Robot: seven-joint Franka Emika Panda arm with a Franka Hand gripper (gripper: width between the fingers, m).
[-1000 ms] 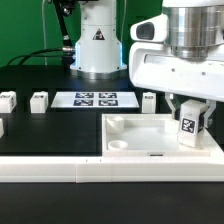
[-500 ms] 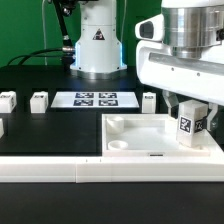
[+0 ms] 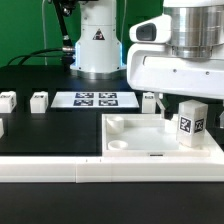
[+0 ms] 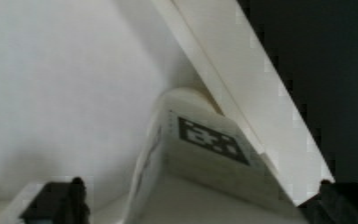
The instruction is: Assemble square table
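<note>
My hand [image 4: 199,198] is spread either side of the leg [image 3: 189,125], which stands in the top's [image 3: 128,152] corner (exterior view's right). Risk: if I lift crooked, I clip the leg and tip it.

Marker board [image 3: 94,99] flat on black table [image 3: 50,130], long white rail [image 3: 50,172] along near edge

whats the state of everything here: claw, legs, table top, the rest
claw: open, fingers wide either side of a leg, not gripping it
corner leg: upright at the table top's corner; whether fully seated cannot be told
table top: lying flat, rim and sockets facing up
loose legs: apart on the black table, not fitted
marker board: lying flat
</note>
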